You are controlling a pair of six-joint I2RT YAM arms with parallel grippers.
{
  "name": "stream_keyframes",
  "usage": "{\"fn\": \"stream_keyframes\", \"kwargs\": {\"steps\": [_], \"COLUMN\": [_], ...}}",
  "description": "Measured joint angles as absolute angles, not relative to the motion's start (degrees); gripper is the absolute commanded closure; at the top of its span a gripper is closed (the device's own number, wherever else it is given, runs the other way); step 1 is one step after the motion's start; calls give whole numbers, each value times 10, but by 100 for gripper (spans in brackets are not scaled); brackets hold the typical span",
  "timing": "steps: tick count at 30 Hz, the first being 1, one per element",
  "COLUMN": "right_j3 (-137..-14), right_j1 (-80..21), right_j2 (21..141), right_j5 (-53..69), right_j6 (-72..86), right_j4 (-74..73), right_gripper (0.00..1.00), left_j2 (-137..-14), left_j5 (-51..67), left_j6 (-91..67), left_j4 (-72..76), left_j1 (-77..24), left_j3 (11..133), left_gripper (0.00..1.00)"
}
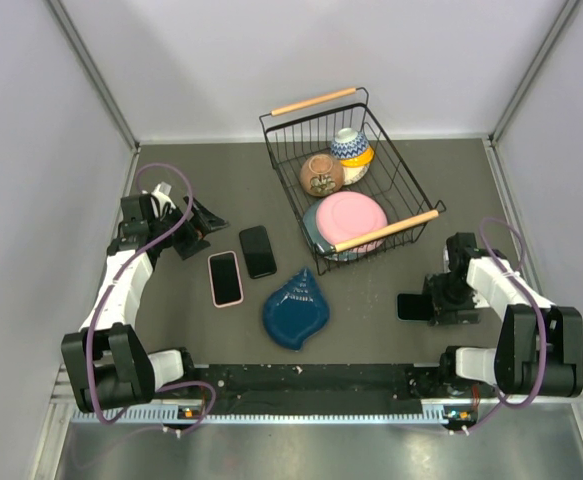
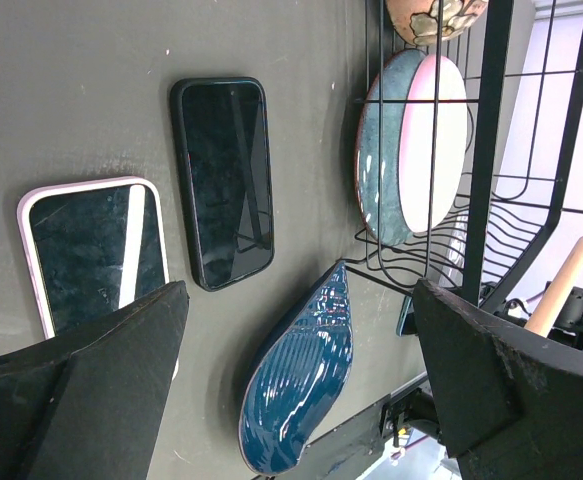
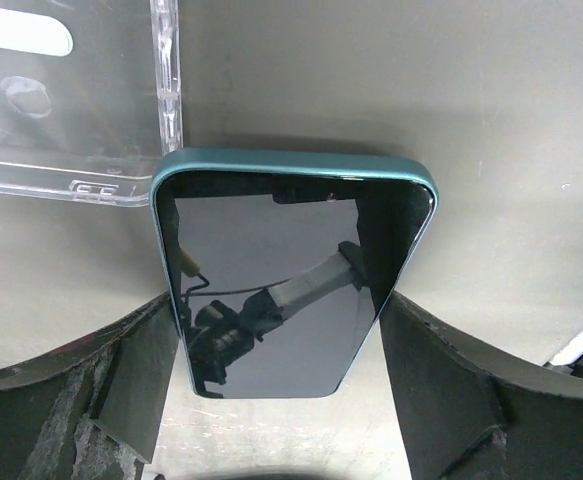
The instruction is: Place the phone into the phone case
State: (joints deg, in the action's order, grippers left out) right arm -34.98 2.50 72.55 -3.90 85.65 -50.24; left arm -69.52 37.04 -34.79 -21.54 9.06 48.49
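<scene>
Phone point(image 3: 281, 280) uncased, just beside clear case point(image 3: 61, 110) | right gripper point(image 3: 276, 330) astride phone, grip unconfirmed | left gripper point(image 2: 301, 300) spread wide

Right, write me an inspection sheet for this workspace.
surface: dark table, lightly scuffed.
job's things: teal phone lying screen up; clear case empty, by its far corner.
clutter: black phone, pink-edged phone, blue shell dish, basket holding bowls and a pink plate.
grippers: left end effector open, beside the two spare phones; right end effector straddling the teal phone, contact unclear.
cables: purple cables looped along both arms, off the table.
surroundings: pale walls on three sides.
</scene>
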Motion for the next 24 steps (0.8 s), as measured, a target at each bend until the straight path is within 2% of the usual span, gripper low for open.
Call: {"fn": "stream_keyframes", "kwargs": {"steps": [2, 6, 12, 24], "right_j3": [-350, -349, -349, -376], "right_j1": [24, 24, 22, 20], "right_j2": [725, 719, 695, 669], "right_j5": [-40, -40, -59, -86], "right_j6": [854, 844, 796, 578], "right_j4": [-502, -502, -494, -492], "right_gripper": [28, 50, 64, 73], "left_j2": [-695, -697, -700, -701], "left_j5": [370, 370, 370, 371], "left_j6": [-348, -348, -348, -348], "left_j4": [-215, -215, -216, -217], "left_j1": [91, 91, 91, 91], "left_j3": [485, 485, 485, 486], "left_gripper": [1, 1, 1, 1]}}
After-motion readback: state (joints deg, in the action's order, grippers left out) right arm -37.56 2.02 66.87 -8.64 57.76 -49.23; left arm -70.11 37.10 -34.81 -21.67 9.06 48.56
